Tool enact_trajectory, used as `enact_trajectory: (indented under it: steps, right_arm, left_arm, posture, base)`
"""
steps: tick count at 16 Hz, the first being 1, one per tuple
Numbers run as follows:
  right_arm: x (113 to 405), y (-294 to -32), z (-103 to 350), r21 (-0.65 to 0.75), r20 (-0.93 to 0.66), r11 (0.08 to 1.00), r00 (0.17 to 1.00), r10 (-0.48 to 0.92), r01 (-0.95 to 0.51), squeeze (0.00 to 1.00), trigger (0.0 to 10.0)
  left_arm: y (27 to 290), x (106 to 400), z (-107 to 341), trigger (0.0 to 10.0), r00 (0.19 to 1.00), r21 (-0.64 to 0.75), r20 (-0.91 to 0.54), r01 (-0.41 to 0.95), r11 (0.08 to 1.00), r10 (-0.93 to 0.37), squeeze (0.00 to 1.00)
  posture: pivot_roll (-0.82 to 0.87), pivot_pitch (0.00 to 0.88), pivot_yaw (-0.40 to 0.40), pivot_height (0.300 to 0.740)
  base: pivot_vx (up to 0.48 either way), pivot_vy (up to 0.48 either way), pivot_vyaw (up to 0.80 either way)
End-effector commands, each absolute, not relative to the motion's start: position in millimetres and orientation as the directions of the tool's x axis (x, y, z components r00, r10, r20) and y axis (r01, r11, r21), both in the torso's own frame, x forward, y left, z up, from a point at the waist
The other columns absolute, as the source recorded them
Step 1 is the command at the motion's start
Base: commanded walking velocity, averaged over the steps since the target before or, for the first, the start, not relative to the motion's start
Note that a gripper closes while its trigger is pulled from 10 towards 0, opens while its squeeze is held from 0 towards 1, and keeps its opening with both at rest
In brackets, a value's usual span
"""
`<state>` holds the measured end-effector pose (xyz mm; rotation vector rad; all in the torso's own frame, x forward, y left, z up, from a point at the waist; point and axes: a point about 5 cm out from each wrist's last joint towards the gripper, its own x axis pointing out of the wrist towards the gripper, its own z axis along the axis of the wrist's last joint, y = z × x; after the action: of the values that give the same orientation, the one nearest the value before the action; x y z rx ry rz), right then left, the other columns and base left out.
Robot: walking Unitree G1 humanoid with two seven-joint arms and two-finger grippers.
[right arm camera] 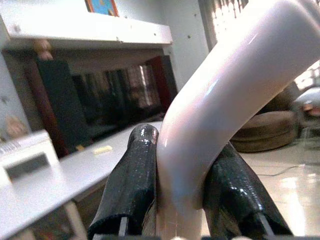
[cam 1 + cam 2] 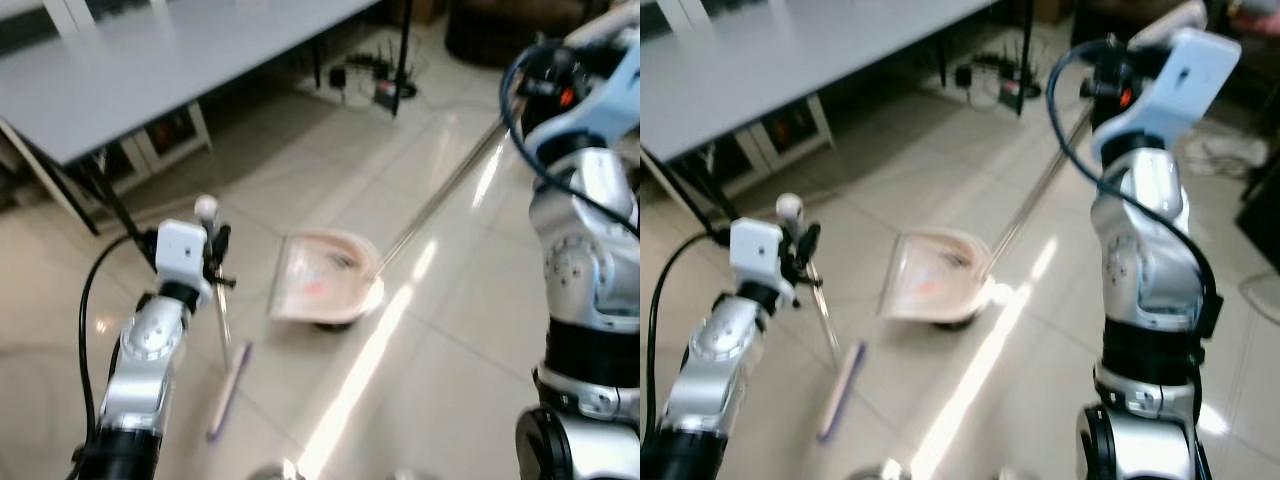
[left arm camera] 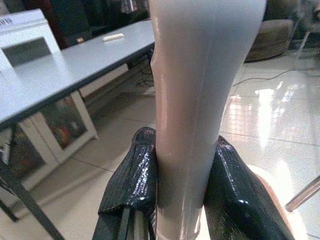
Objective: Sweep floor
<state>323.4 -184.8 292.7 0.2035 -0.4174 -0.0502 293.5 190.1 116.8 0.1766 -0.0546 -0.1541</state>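
The left tool (image 2: 212, 245) is clamping the broom handle (image 3: 200, 100) upright, its brush head (image 2: 228, 390) resting on the floor (image 2: 470, 330) at seven o'clock from the dustpan (image 2: 322, 280). The right tool (image 1: 175, 200) is pinching the dustpan's long handle (image 2: 440, 195), apparently holding the pan up off the floor with dirt already in it.
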Motion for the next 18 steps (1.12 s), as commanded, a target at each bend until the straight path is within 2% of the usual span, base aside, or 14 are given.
enact_trajectory:
  steps: [1,4,8,16,18]
  right_arm:
    - [318.0,-196.2,302.3,0.212,0.45,0.976,0.883,-0.136,0.042,0.0,10.0]
    - [317.1,-197.2,301.1,0.227,0.449,0.973,0.882,-0.143,0.042,0.0,10.0]
    - [317.6,-200.0,299.4,0.235,0.439,0.971,0.887,-0.146,0.044,0.0,10.0]
    - [317.3,-202.8,297.4,0.232,0.438,0.971,0.885,-0.157,0.058,0.0,10.0]
    - [316.9,-205.4,295.9,0.208,0.44,0.975,0.883,-0.163,0.076,0.0,10.0]
  left_arm:
    - [187.1,295.3,123.8,10.0,0.983,0.19,0.078,0.151,0.97,-0.168,0.0]
    - [185.4,296.7,122.7,10.0,0.981,0.187,0.076,0.16,0.969,-0.177,0.0]
    - [184.4,297.9,121.9,10.0,0.981,0.186,0.074,0.162,0.969,-0.178,0.0]
    - [185.5,299.4,120.0,10.0,0.982,0.182,0.073,0.161,0.97,-0.177,0.0]
    - [184.8,299.0,118.5,10.0,0.981,0.18,0.067,0.169,0.969,-0.183,0.0]
  posture:
    - [0.0,0.035,0.064,0.74]
    - [-0.01,0.031,0.071,0.74]
    - [-0.01,0.027,0.07,0.74]
    - [-0.01,0.021,0.072,0.74]
    - [-0.01,0.019,0.072,0.74]
  base:
    - [0.428,0.0,0.0]
    - [0.428,0.0,0.0]
    - [0.428,0.0,-0.8]
    - [0.421,0.0,0.0]
    - [0.0,0.0,0.0]
